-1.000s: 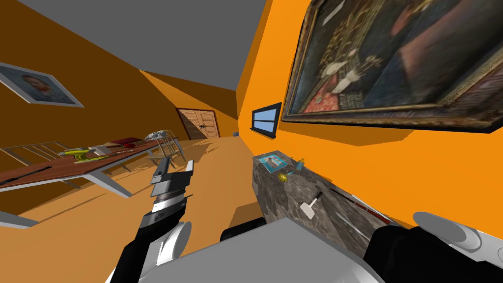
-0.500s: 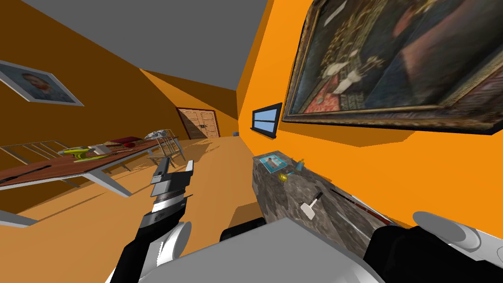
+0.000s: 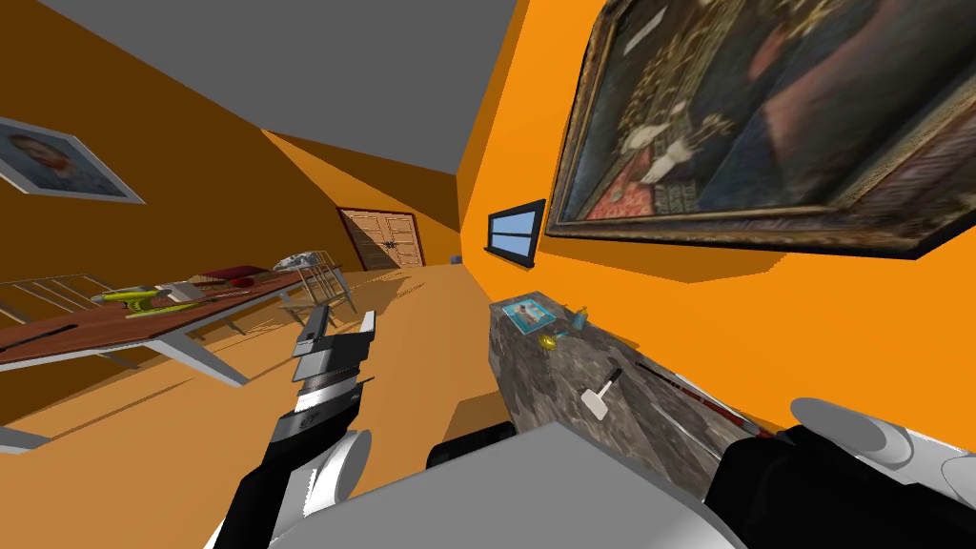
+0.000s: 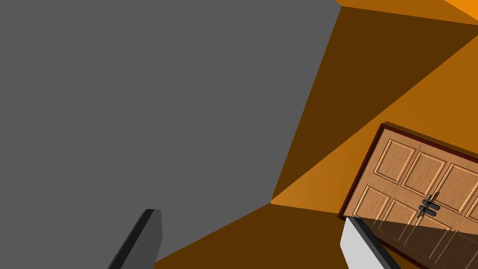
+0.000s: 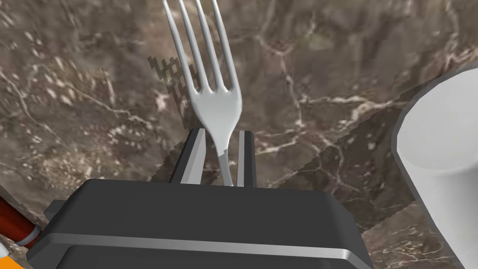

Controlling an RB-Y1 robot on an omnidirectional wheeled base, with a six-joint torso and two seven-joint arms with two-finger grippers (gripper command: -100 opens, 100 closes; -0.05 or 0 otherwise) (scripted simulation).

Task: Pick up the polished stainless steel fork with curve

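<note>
The right jaws are open around the neck of the fork, which seems, by its shadow, to rest with its tines just clear of the marbled surface, so the grip and the lift are still left, while the left jaws stand apart.

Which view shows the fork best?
Right wrist view: the fork is close, tines clear, its neck between the right gripper's fingers over the marbled counter. In the head view it is too small to tell; the left wrist view points elsewhere.
</note>
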